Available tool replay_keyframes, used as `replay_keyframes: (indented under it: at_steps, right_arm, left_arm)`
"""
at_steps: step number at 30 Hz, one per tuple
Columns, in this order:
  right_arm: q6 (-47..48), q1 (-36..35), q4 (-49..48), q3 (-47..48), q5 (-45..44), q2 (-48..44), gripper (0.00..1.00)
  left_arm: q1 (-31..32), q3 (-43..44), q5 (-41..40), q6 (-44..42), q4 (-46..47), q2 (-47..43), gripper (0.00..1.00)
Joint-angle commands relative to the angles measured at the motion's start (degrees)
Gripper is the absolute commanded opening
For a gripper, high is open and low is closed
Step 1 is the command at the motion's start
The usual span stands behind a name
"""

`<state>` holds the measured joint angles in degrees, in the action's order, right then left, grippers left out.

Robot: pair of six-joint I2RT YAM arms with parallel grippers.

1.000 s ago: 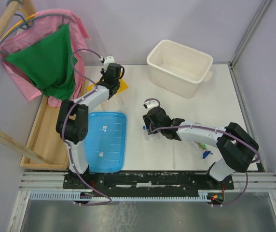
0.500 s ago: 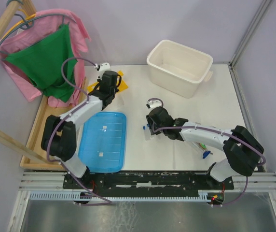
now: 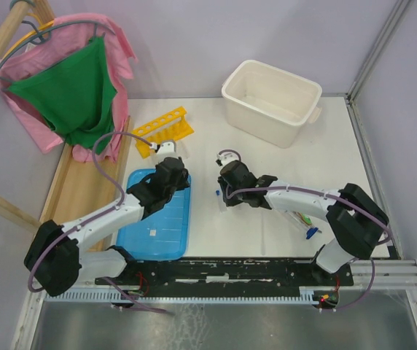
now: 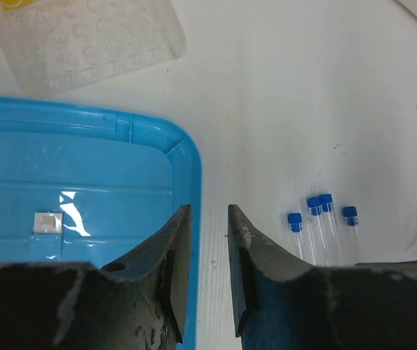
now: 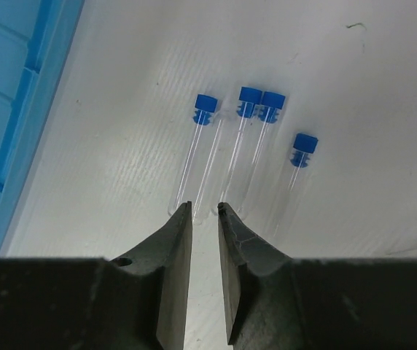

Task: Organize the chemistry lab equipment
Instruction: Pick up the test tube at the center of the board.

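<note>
We start at the right pincer. Its two fingers stand a little apart with nothing clamped, and bare white surface shows through the gap. It hangs low, just to the right of the blue lid.

Right beyond its tips lie four small tubes, flat on the surface beside the lid's right edge. Their long axes run almost straight away from the pincer: the clear rounded ends are nearest us and the blue caps farthest. The tube closest to the lid has its clear end right at the fingertips, leaning slightly toward the lid. The middle two touch at their caps, and the fourth lies a little apart from them.

We judge that the pincer closes across that nearest tube's width, so a short push forward along its axis would bring the tube between the fingers.

The left pincer hovers over the lid's right rim, fingers also slightly apart and empty. The tubes lie off to its side, so the right arm is the nearer one.

Farther off, beyond the lid's far edge, stands the yellow rack, well apart from the tubes.
</note>
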<state>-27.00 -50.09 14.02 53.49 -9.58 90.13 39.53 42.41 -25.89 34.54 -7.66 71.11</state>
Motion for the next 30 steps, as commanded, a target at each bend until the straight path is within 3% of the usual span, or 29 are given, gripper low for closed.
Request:
replay_keyframes:
  at_steps: [1,30]
  right_arm:
    - [-0.87,0.16,-0.22,3.02,4.05,2.42,0.29]
    - [-1.74,-0.85,1.54,4.59,3.97,8.72,0.29]
  left_arm:
    - [0.48,-2.62,-0.73,4.38,0.98,-5.19,0.33]
    - [2.21,-6.69,0.39,5.18,2.0,-4.32,0.32]
